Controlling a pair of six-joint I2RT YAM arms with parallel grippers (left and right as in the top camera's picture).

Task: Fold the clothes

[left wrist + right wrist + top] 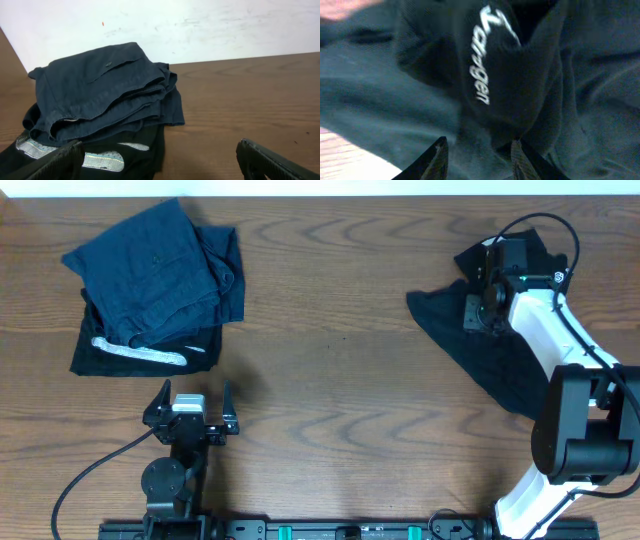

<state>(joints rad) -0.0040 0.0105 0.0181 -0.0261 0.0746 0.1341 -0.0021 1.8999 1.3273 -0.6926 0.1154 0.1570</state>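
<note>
The clothes (478, 352) are a black top lying crumpled at the table's right side, partly under my right arm. My right gripper (481, 311) is down on its upper part. In the right wrist view the black fabric (395, 95) fills the frame, with a raised fold carrying white logo lettering (482, 55). The right gripper (479, 145) has its fingers apart, cloth lying between and under them. My left gripper (195, 390) stands wide open near the front left. Nothing is between its fingers (50, 162).
A pile of navy blue folded garments (160, 265) sits at the back left on a black folded piece with a silvery stripe (140, 355). Both also show in the left wrist view, the navy pile (105, 90) above the striped piece (102, 161). A white wall (200, 25) stands behind the table.
</note>
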